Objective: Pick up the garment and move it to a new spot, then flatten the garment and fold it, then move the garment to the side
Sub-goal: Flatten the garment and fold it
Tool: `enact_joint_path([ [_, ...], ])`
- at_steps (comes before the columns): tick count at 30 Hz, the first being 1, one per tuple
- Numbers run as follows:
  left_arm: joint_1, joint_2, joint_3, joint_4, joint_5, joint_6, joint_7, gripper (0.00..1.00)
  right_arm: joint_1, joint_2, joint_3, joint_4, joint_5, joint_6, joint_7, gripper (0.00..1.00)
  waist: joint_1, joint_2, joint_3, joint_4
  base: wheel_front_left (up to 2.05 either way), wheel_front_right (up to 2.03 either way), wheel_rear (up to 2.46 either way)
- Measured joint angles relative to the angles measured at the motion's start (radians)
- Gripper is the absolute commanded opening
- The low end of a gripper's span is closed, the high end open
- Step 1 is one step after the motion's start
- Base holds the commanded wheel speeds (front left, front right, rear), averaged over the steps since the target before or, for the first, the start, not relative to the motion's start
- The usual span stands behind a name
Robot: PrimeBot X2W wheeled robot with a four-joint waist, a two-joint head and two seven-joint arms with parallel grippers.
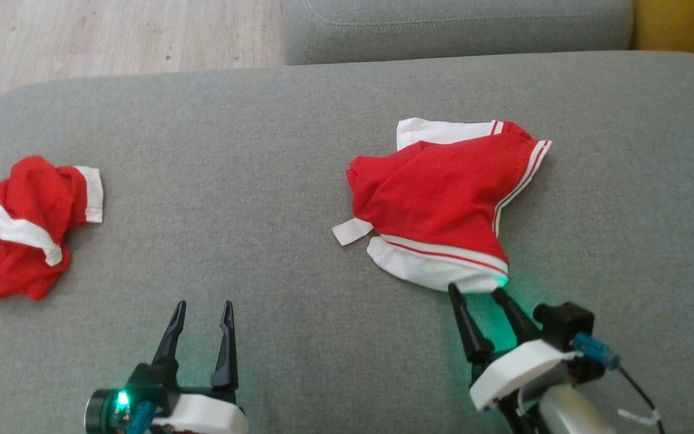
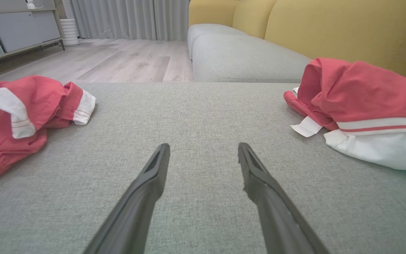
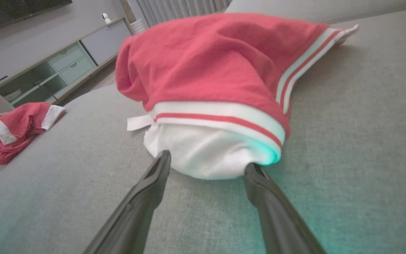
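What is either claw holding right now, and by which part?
Nothing. Right claw open, fingertips at the garment's white hem; left claw open over bare cushion.

The garment (image 1: 443, 199) at the right tool (image 1: 475, 291) tips is soft matt cloth; the sofa cushion (image 1: 232, 181) under it, coarse grey weave; the tool itself, matt dark plastic.

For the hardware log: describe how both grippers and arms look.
Both the left gripper and right gripper have two long, dark, tapering fingers on a white base, with a green glow and a blue plug. The right one also carries a black box, a thin black cable with a white tie, and a pale forearm.
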Motion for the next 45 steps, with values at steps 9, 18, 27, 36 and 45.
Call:
enact_joint_path([
  [9, 0.000, 0.000, 0.000, 0.009, 0.000, 0.000, 0.000, 1.00, -0.006, 0.000, -0.027, -0.035, -0.019, 0.000, 0.000, 1.00, 0.0000, 0.0000, 0.015, 0.010, 0.00, 0.00, 0.00],
  [18, -0.004, 0.000, -0.010, 0.015, 0.000, -0.001, 0.000, 1.00, -0.055, 0.000, -0.016, -0.167, 0.024, 0.000, 0.000, 0.00, 0.0001, 0.0000, 0.023, 0.044, 0.00, 0.00, 0.00],
  [27, 0.008, 0.000, -0.010, 0.032, -0.012, -0.008, 0.000, 1.00, -0.257, -0.001, -0.041, -0.419, 0.152, 0.000, 0.000, 0.00, 0.0001, 0.0000, -0.020, 0.012, 0.00, 0.00, 0.00],
  [36, 0.010, 0.000, -0.044, 0.042, -0.042, -0.007, 0.000, 1.00, -0.526, -0.100, -0.222, -0.392, 0.083, 0.000, -0.006, 0.00, 0.0000, 0.0000, -0.046, 0.021, 0.00, 0.00, 0.00],
  [45, 0.047, 0.001, -0.061, 0.065, -0.058, -0.007, 0.000, 1.00, -0.647, -0.129, -0.143, -0.294, 0.103, 0.000, -0.006, 0.00, 0.0000, 0.0000, -0.046, 0.055, 0.00, 0.00, 0.00],
])
